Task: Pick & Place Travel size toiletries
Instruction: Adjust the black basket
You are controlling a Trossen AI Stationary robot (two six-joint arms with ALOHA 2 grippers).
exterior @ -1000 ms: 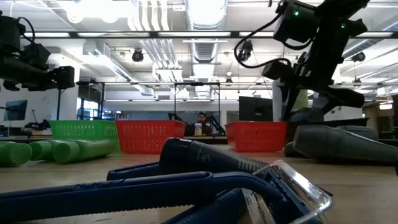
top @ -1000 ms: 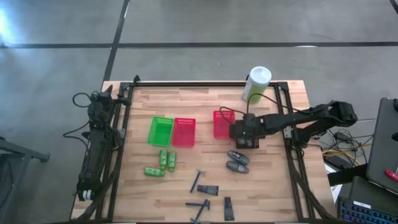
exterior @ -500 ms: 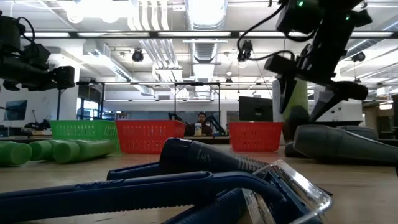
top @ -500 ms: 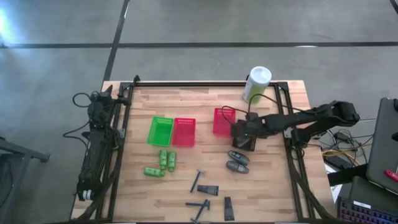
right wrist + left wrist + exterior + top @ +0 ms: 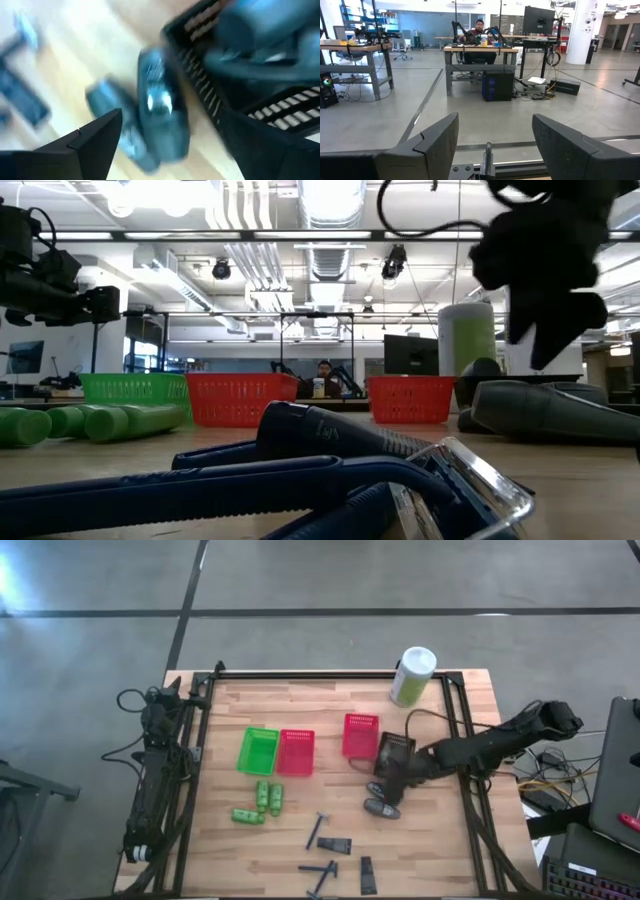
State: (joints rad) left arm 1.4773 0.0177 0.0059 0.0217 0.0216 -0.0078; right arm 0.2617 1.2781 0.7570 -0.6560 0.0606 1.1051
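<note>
Overhead looks straight down; low sits level at tabletop, sharing the red basket (image 5: 360,735); left wrist looks forward, right wrist down.

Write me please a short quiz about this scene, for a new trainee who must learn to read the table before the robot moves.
1. True or false: the three green bottles lie on the wooden table, outside the green basket.
2. What is the right gripper over?
A. the dark grey containers
B. the black T-shaped sticks
C. the pale green canister
3. How many red baskets stand on the table?

Key: 1 true; 2 A; 3 two.
</note>
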